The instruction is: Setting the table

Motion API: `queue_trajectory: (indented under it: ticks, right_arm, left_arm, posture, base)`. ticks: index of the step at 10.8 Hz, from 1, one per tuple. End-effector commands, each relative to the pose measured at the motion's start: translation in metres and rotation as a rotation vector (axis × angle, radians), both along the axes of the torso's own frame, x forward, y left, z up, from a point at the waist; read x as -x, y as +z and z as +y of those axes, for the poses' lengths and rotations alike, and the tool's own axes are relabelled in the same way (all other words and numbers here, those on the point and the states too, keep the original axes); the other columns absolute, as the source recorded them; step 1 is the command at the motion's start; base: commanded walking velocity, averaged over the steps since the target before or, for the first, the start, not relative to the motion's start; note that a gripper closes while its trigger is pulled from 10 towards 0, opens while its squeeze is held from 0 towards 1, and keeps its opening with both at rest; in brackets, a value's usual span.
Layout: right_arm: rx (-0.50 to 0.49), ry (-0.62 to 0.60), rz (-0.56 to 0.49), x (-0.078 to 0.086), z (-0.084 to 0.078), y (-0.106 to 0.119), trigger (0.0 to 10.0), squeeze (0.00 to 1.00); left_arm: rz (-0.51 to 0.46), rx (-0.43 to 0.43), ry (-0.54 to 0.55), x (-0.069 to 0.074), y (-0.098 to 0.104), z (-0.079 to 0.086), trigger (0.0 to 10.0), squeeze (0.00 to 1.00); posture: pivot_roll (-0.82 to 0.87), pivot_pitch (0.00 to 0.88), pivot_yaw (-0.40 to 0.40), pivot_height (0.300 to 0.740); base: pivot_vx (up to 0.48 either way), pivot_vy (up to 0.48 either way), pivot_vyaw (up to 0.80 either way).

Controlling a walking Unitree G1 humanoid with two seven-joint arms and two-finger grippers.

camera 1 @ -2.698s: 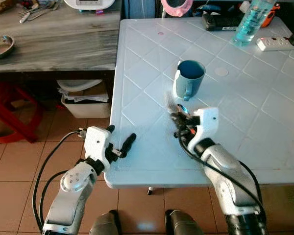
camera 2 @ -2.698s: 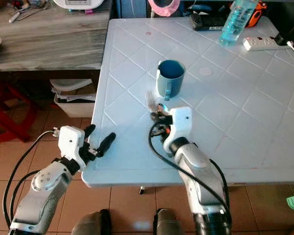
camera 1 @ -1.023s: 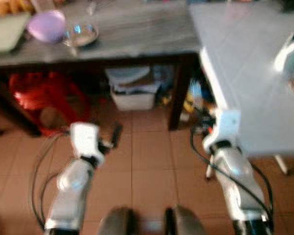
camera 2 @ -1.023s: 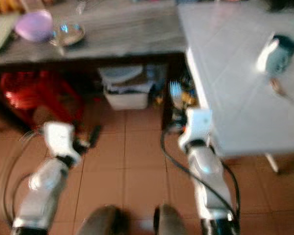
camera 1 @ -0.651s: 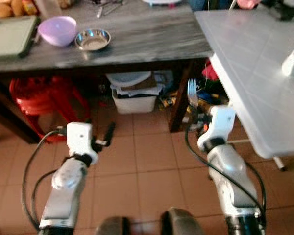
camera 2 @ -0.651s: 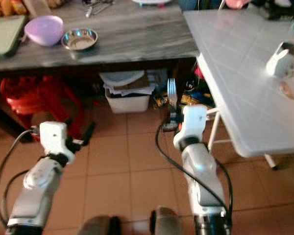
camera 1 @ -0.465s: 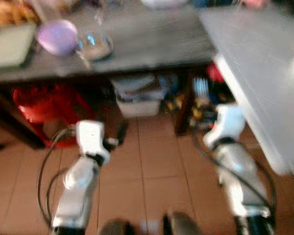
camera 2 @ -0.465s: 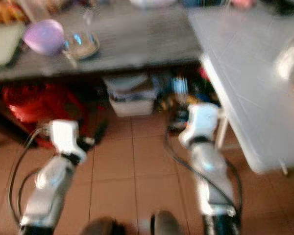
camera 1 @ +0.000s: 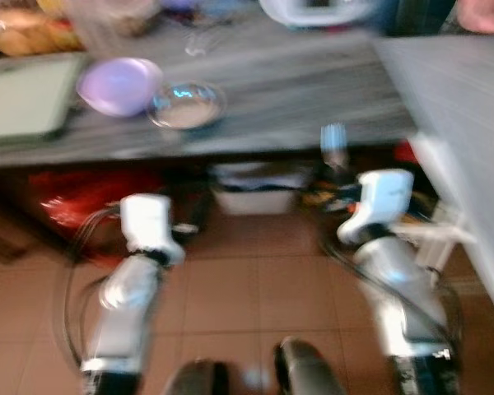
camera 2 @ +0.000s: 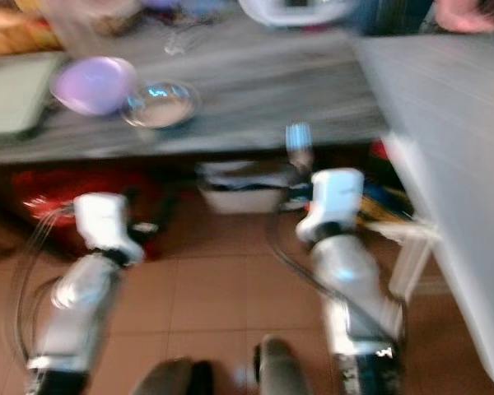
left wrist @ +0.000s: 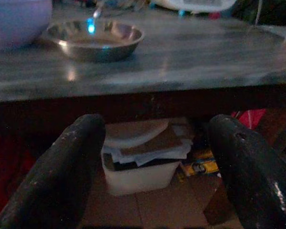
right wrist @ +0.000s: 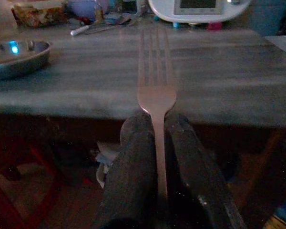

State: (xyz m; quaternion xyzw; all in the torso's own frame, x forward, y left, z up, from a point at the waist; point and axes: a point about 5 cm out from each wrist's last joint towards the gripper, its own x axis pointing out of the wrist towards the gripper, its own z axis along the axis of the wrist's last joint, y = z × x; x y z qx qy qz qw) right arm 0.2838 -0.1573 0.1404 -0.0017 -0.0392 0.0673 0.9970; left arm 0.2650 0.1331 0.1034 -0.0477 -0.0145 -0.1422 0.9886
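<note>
My right fingers (right wrist: 155, 143) clamp one fork (right wrist: 156, 76), tines up, before the counter (right wrist: 229, 81). My left fingers (left wrist: 157, 162) gape apart. Two bowls sit there: one steel bowl (left wrist: 94, 39), one purple bowl (camera 1: 119, 85); contents too blurred.

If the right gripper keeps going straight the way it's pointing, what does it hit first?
Probably the front edge of the grey wooden counter. The right gripper holds a fork whose tines point at it, so the fork would touch first. Depth is unclear.
</note>
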Motion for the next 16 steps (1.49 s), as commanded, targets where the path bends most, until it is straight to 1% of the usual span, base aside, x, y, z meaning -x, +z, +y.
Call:
queue_trajectory:
  ticks: [1,5,6,8,9,10,12,13,15,16]
  right_arm:
    - [-0.015,0.0,-0.017,0.001,0.004,0.003,10.0,0.0]
    - [-0.022,-0.044,-0.036,-0.003,0.0,0.005,10.0,0.0]
    - [-0.021,-0.076,-0.041,-0.003,-0.003,0.006,10.0,0.0]
    - [-0.009,-0.151,-0.061,-0.005,-0.012,0.008,10.0,0.0]
    - [0.001,-0.211,-0.07,-0.006,-0.021,0.01,10.0,0.0]
    - [0.001,-0.242,-0.063,-0.007,-0.027,0.009,10.0,0.0]
    - [-0.006,-0.283,-0.057,-0.012,-0.038,0.011,10.0,0.0]
    - [0.008,-0.29,-0.056,-0.013,-0.04,0.011,10.0,0.0]
    - [-0.02,-0.298,-0.049,-0.011,-0.036,0.009,10.0,0.0]
    - [-0.023,-0.293,-0.042,-0.01,-0.035,0.006,10.0,0.0]
  left_arm:
    - [0.004,-0.024,0.028,-0.001,0.0,0.009,10.0,0.0]
    - [0.02,-0.008,0.038,-0.002,0.0,0.011,10.0,0.0]
    - [0.01,-0.023,0.04,-0.002,0.001,0.012,10.0,0.0]
    - [0.0,-0.019,0.058,-0.001,0.002,0.014,10.0,0.0]
    - [0.001,-0.031,0.062,0.0,0.003,0.015,10.0,0.0]
    - [0.007,-0.036,0.067,0.002,0.002,0.016,10.0,0.0]
    - [0.001,-0.046,0.041,0.008,0.002,0.016,10.0,0.0]
    - [-0.004,-0.05,0.036,0.01,0.003,0.016,10.0,0.0]
    - [-0.009,-0.05,0.035,0.01,0.005,0.018,10.0,0.0]
    - [-0.008,-0.051,0.033,0.011,0.005,0.018,10.0,0.0]
  posture:
    - [-0.09,0.156,0.048,0.74]
    - [-0.08,0.154,0.051,0.74]
    - [-0.08,0.153,0.051,0.74]
    - [-0.07,0.149,0.053,0.74]
    - [-0.06,0.154,0.054,0.74]
    - [-0.06,0.154,0.054,0.74]
    - [-0.05,0.169,0.059,0.74]
    - [-0.05,0.17,0.061,0.74]
    - [-0.04,0.174,0.063,0.74]
    - [-0.04,0.174,0.063,0.74]
  base:
    - [0.368,0.307,0.0]
    - [0.298,0.374,0.0]
    - [0.0,0.42,0.0]
    - [0.0,0.0,0.0]
    - [0.0,0.0,0.0]
    - [0.0,0.0,0.0]
    - [0.0,0.0,0.0]
    - [0.292,0.0,0.0]
    - [0.334,0.0,0.0]
    - [0.409,0.0,-0.46]
